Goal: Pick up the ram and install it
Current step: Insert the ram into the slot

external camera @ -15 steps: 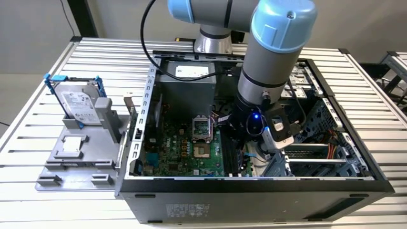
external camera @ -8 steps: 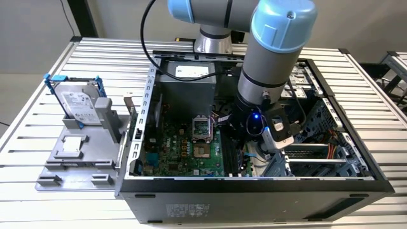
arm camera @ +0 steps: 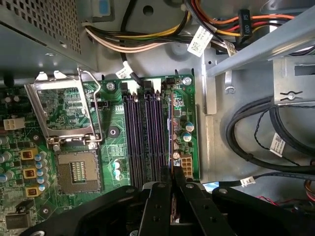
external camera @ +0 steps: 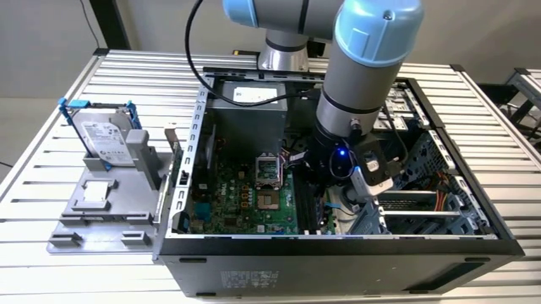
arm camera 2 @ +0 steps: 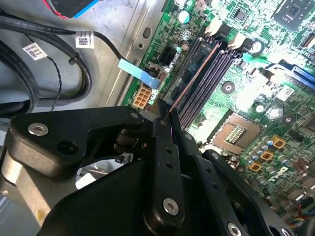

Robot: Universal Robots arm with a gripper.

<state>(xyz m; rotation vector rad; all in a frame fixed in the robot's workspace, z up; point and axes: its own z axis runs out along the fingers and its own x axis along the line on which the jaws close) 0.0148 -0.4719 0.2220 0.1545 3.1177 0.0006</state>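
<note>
The ram [arm camera: 170,132] is a thin dark stick seen edge-on, pinched between my gripper's [arm camera: 172,179] black fingers. It hangs inside the open computer case [external camera: 338,244], over the long black slots [arm camera: 145,137] on the green motherboard [external camera: 245,202]. In the first wrist view its edge runs parallel to the slots, along the outermost one beside the board's edge. In the second wrist view the ram [arm camera 2: 194,76] reaches from the gripper [arm camera 2: 165,115] along the slots [arm camera 2: 211,73]. Whether it touches a slot I cannot tell. In the exterior view the gripper [external camera: 325,190] is low inside the case.
A silver hard drive in a blue frame [external camera: 106,136] and a small square chip [external camera: 97,192] sit on a grey fixture at the exterior view's left. The open CPU socket [arm camera: 78,172], the power supply [external camera: 245,107], black cables [arm camera: 256,128] and the drive cage [external camera: 422,202] crowd the slots.
</note>
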